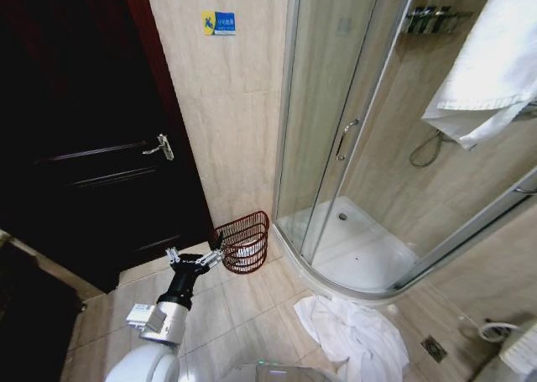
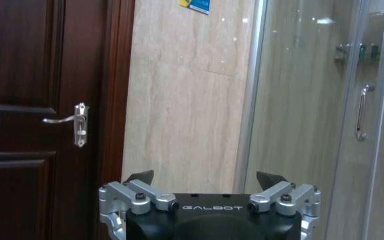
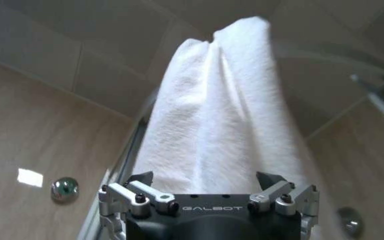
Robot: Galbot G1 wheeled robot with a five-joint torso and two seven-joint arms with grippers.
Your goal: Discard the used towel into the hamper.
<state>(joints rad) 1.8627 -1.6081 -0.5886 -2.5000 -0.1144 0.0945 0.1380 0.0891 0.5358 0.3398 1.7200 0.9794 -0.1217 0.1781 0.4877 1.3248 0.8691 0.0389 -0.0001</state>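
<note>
Left tool [image 1: 199, 257] open, beside round wire hamper [image 1: 242, 241]

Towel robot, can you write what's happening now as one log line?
left gripper: open, empty, beside hamper | right gripper: open, facing hanging towel

I found hanging towel [image 1: 491, 67] cut off by the head view's upper right edge, floor towel [image 1: 357, 336] cropped at its bottom, hamper [image 1: 243, 241] contents too small to identify, right gripper [image 3: 205, 181] fingertips hidden against cloth.
</note>
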